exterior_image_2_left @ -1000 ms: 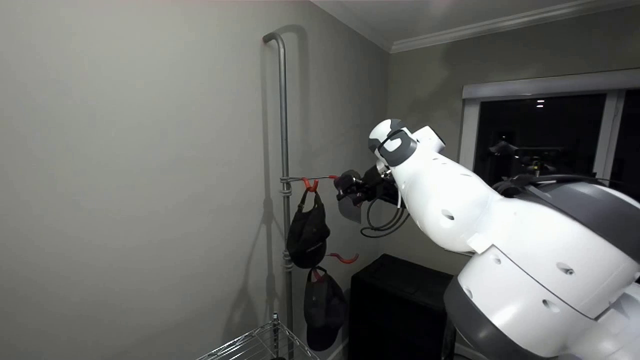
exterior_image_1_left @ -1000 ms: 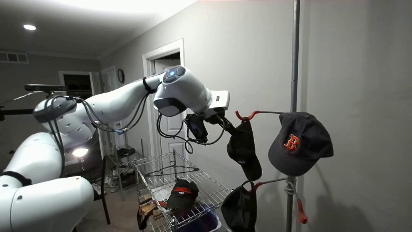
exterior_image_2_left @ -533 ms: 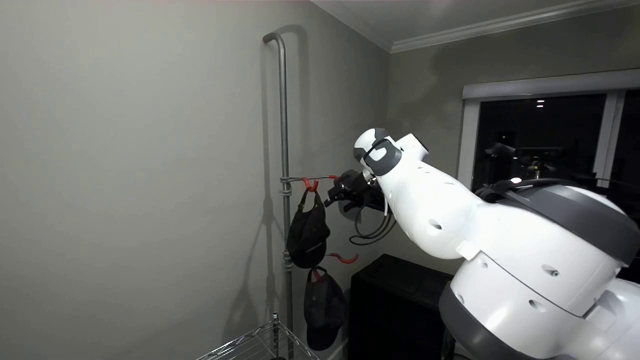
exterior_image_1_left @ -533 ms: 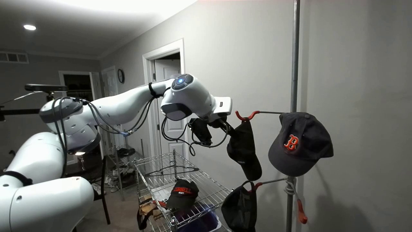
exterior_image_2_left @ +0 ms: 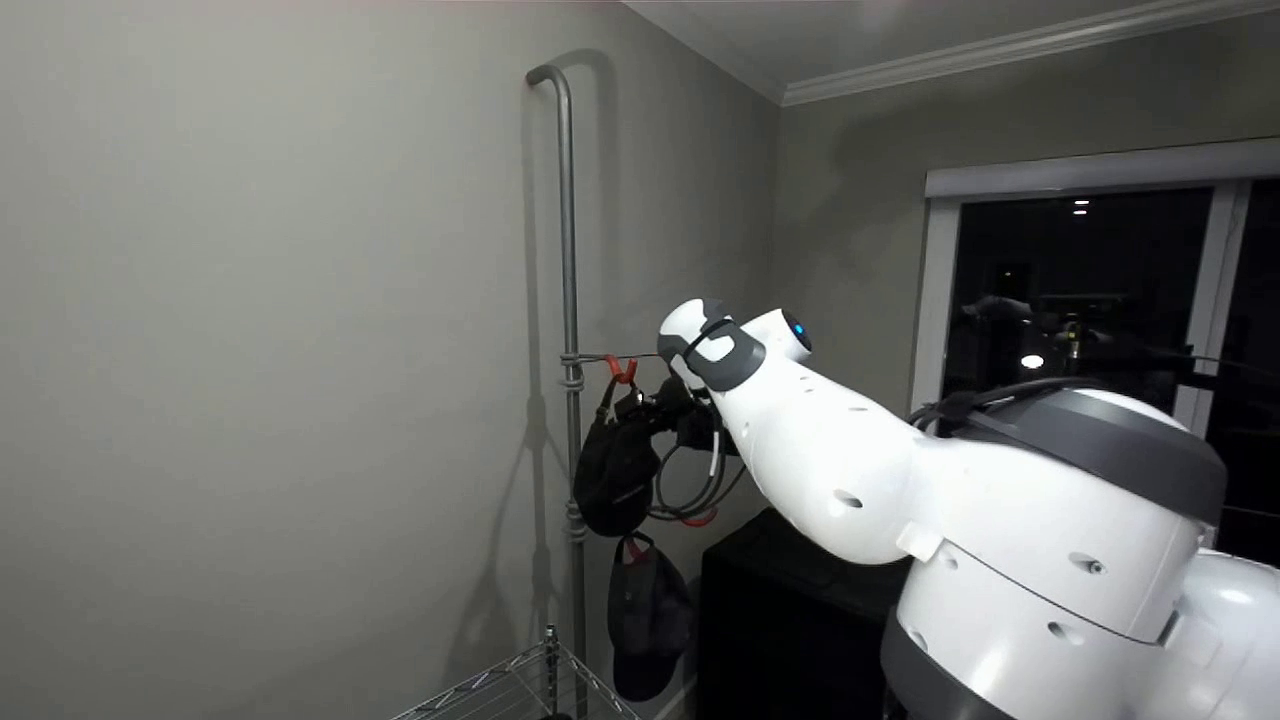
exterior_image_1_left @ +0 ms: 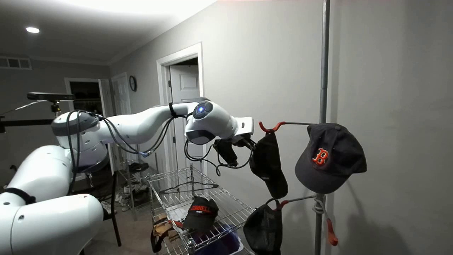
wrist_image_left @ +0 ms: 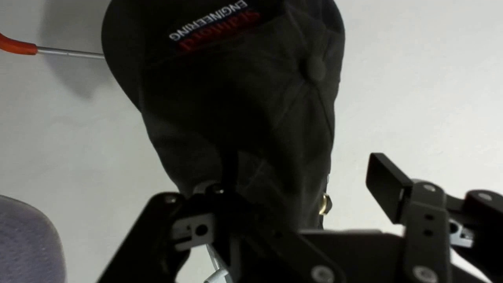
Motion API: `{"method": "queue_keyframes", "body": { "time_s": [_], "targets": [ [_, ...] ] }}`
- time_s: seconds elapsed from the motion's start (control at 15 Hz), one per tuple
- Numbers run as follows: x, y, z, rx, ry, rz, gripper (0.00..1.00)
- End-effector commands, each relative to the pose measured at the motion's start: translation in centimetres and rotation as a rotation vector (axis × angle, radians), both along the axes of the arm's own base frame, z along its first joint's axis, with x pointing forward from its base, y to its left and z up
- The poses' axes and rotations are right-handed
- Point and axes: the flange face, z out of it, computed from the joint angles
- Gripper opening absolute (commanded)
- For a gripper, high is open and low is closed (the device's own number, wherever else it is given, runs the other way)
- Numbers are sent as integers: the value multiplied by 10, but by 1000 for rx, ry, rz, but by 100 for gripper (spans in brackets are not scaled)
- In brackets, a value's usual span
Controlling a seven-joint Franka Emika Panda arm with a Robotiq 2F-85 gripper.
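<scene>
Cap [exterior_image_1_left: 269, 166], black, hangs brim-down by its strap from the upper red hook [exterior_image_1_left: 277, 126], in plain sight in both exterior views. Close up in the wrist view its crown fills the 12 o'clock side, ENGINEERING in white reading upside down, a dimmer red word alongside, a brass-coloured buckle [wrist_image_left: 323, 204] at its edge toward 4 o'clock. Gripper [wrist_image_left: 308, 177] occupies the 6 o'clock side of that view; jaws stand well apart, with part of the cap showing in the gap. The 3 o'clock finger [wrist_image_left: 387, 188] lies clear of the cloth, against pale wall [wrist_image_left: 424, 98]; the 9 o'clock finger [wrist_image_left: 215, 190] is dark on dark, so I cannot tell whether it touches. Seen in an exterior view, the gripper is at about 10 o'clock of the cap, meeting its outline, and the white arm [exterior_image_1_left: 141, 125] extends back toward 9. Around the cap there: lower cap [exterior_image_1_left: 263, 226], part mesh, at 6 o'clock on a separate hook [exterior_image_1_left: 284, 203]; navy cap [exterior_image_1_left: 329, 159] with orange B at 3, apart from it; metal pole [exterior_image_1_left: 324, 71] rising past 2. At 8 o'clock, Cornell cap [exterior_image_1_left: 201, 216], black with red lettering, rests on the wire rack [exterior_image_1_left: 230, 204]. Further out, in an exterior view: black box-shaped piece [exterior_image_2_left: 790, 620] at 4 o'clock, dark window [exterior_image_2_left: 1080, 280] in a white frame at 2.
</scene>
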Motion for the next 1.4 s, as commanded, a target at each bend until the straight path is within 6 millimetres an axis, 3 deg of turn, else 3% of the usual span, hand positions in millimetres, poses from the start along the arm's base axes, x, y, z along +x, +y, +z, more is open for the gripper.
{"method": "queue_keyframes", "body": {
  "time_s": [0.0, 0.53, 0.8, 0.87, 1.13, 1.33],
  "targets": [
    [9, 11, -8, -31, -56, -6, 53],
    [4, 17, -5, -93, -117, -43, 6],
    [-7, 10, 1, -111, -115, -87, 0],
    [-11, 7, 4, -117, -113, -94, 4],
    [-41, -11, 23, -117, -109, -119, 5],
    [-66, -14, 46, -126, -119, -111, 4]
  ]
}}
